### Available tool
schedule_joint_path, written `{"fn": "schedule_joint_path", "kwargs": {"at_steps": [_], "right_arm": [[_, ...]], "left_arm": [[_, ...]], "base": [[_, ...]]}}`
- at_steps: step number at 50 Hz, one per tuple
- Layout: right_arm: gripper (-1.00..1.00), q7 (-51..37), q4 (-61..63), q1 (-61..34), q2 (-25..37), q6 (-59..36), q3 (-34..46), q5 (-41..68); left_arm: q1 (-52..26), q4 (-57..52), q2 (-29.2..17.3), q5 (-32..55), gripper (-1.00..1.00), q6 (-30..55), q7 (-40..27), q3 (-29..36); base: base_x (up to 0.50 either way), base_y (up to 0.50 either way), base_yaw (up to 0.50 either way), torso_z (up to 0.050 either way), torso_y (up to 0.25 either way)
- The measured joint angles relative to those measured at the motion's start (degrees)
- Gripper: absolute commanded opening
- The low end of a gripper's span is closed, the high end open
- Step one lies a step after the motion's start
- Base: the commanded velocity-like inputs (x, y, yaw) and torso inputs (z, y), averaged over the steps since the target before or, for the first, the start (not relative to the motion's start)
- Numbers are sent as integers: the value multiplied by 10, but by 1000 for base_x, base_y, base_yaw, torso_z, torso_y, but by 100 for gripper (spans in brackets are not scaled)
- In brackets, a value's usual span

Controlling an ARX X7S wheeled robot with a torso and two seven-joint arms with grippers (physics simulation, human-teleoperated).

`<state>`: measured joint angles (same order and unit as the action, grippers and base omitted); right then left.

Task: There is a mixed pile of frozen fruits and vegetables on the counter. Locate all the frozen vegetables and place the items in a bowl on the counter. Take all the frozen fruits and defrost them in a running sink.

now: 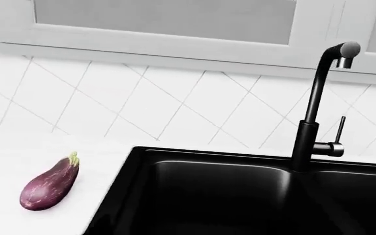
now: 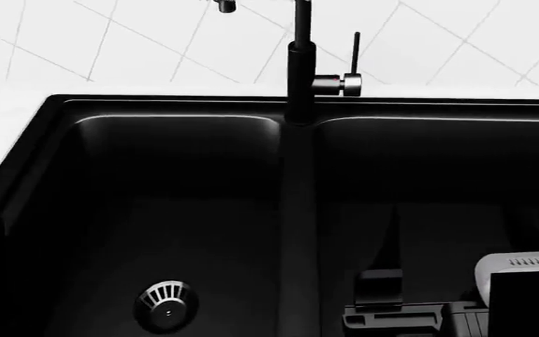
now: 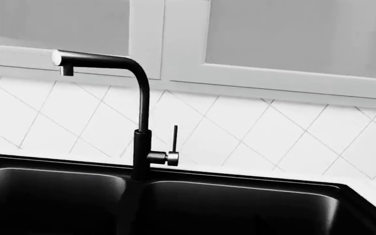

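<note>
Streaked purple eggplant lies on white marbled counter, left of glossy black double-basin sink, unsorted. Both grippers' opening: cannot tell.

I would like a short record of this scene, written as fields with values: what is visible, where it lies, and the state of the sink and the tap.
vegetable: long purple eggplant with pale green cap, lying on the white counter beside the sink
sink: glossy black double-basin sink, no produce seen inside
drain: round silver strainer in one basin
tap: tall black faucet, no water seen running
grippers: fingers not clearly in view
</note>
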<state>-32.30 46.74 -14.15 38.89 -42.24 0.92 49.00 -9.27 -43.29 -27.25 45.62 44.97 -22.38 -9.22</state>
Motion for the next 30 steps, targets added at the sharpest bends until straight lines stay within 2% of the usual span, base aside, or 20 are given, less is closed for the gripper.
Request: {"fn": "schedule_joint_path", "kwargs": {"at_steps": [25,30], "right_arm": [[100,-2,-5,5,0,10,-2,-3],[100,-3,-4,9,0,15,-6,-4]], "left_arm": [[0,2,-3,-1,100,-4,-3,8],[1,1,-4,-1,100,-3,-3,10]], "base": [[29,500,0,0,0],[213,491,0,0,0]]}}
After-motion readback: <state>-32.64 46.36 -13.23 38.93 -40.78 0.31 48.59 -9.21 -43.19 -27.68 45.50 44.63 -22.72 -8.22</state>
